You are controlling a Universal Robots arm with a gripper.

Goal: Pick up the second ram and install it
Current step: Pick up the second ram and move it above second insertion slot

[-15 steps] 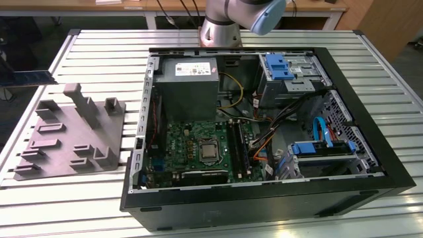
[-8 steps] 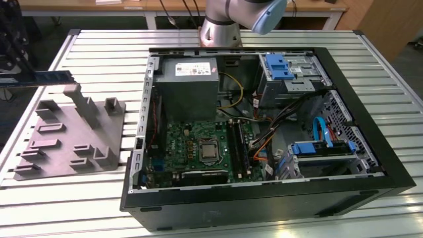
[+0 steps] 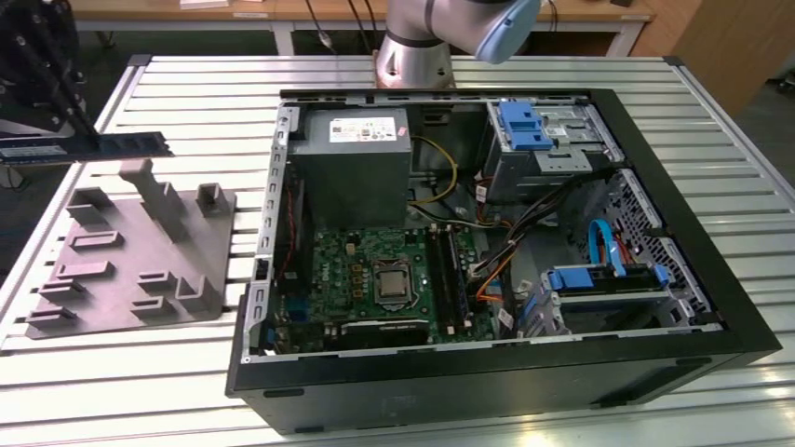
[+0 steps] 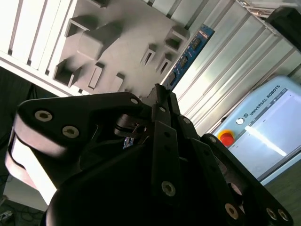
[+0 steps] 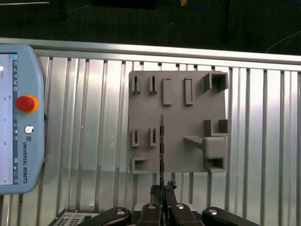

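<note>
We start at the fingers. They are squeezed tight on the second ram, one finger on each flat side. In the first wrist view we see the stick from its thin edge, so it looks like a dark line sticking out past the gripper. In the second wrist view the blue-green board pokes out beyond the black fingertips.

In the exterior view the gripper is up in the air at that view's left, and the stick lies level, lifted clear above the gray holder tray. The tray's tall post stands just under the stick but does not seem to touch it.

So we think the picking up is done and the carrying part is in hand. The stick is not yet in the computer.

To be put in, the stick needs to go over the case wall and line up straight with one of the long black slots on the green motherboard. It must go in flat and even, not tipped.

There is open table between the tray and the case, and the case has no lid, so there is room from above. Inside it is tighter. The gray power box sits just beside one end of the slots, and loose cables hang near their other side. We think the wide black gripper could bump these.
</note>
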